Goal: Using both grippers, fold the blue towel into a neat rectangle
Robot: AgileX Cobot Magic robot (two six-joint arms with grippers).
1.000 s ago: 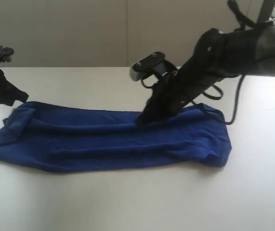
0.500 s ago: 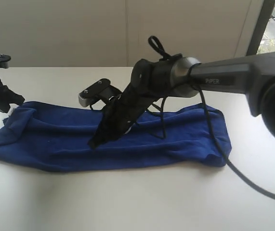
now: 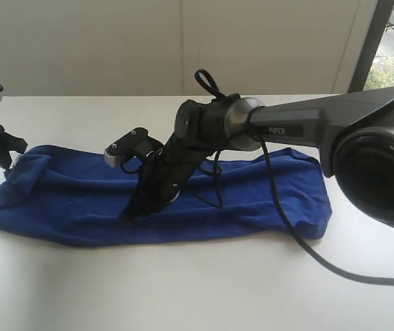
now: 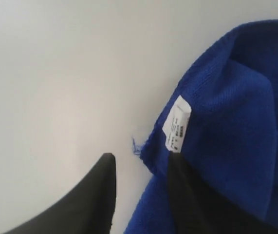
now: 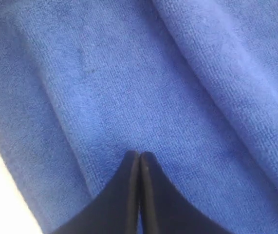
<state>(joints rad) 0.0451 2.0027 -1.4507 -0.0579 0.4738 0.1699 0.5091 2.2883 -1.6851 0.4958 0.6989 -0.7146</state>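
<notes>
The blue towel lies stretched out in a long, rumpled band across the white table. My right gripper reaches across to the towel's left half, shut, with its tips pressed down on the cloth and nothing between them; the right wrist view shows the same closed tips on blue towel. My left gripper is at the towel's far left corner. In the left wrist view it is open, one finger on bare table, the other over the towel beside a white label.
A black cable from the right arm trails over the towel's right end and onto the table. The right arm's thick body fills the right side. A pale wall stands behind the table.
The right arm has swept leftward along the towel, its shut tips moving from the middle to the left half. The left gripper has opened at the corner.
</notes>
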